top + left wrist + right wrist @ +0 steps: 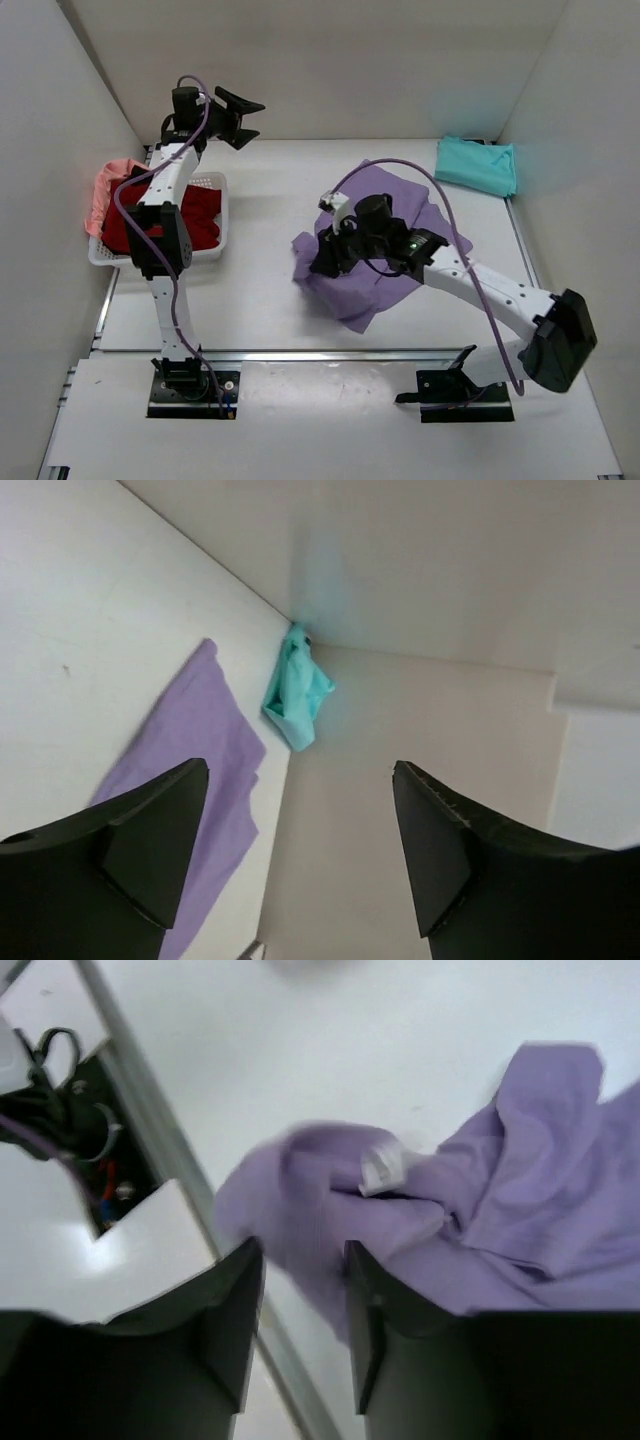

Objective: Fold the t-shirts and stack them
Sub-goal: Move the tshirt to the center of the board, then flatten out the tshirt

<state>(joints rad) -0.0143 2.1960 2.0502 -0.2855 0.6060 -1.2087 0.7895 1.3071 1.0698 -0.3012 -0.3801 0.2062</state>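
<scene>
Lavender t-shirt (pixel 355 295) lies rumpled, soft cloth bunched in loose folds.

Noting a white plastic lattice basket (pixel 224 215) at about 9 o'clock on the white table (pixel 270 200), set at the table's left edge, close to the left wall panel (pixel 50 150). A plain white back panel (pixel 350 70) closes the 12 o'clock side and a matching right panel (pixel 580 120) the 3 o'clock side. I see a metal rail (pixel 300 353) running along the near edge at 6 o'clock; on my right wrist feed it crosses diagonally beside the tabletop.
</scene>
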